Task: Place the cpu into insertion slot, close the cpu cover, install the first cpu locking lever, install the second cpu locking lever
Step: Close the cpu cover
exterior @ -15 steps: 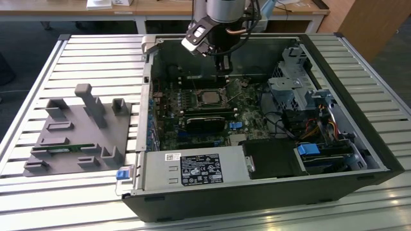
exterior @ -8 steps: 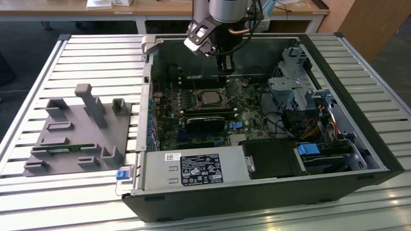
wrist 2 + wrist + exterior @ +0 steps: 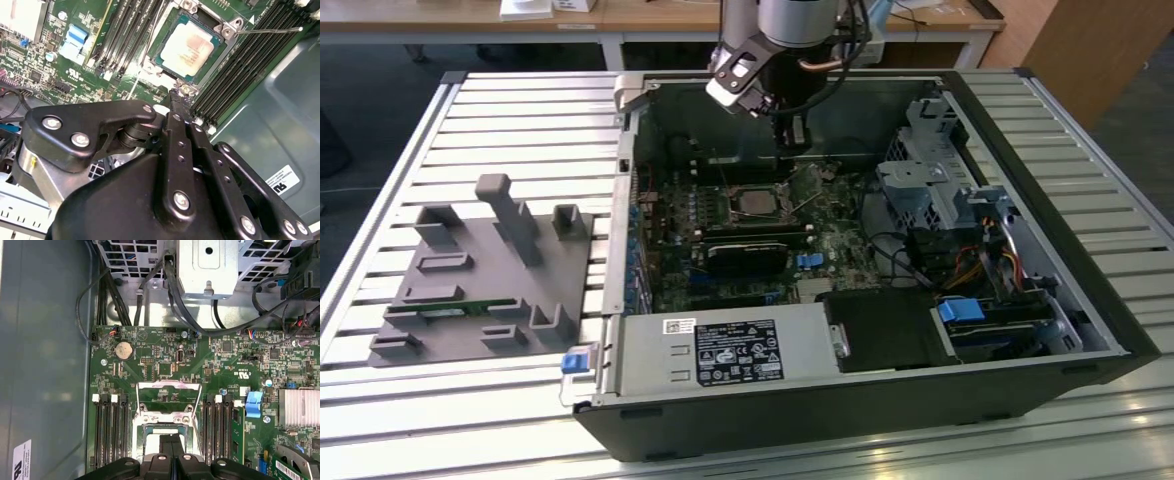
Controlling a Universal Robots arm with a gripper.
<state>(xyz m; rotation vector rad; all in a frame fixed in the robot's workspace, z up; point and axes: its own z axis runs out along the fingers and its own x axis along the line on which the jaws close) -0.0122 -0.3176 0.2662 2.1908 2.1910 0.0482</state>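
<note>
Silver-grey cpu (image 3: 192, 47) lies framed by the cpu cover (image 3: 222, 27); the black hand (image 3: 176, 96), fingers pinched together, hovers at one cover corner

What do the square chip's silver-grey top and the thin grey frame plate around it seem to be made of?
The square chip's silver-grey top looks like dull, matt metal: a soft blurred sheen. The thin grey frame plate seems bare stamped sheet metal: thin bright edges, flat grey face.
</note>
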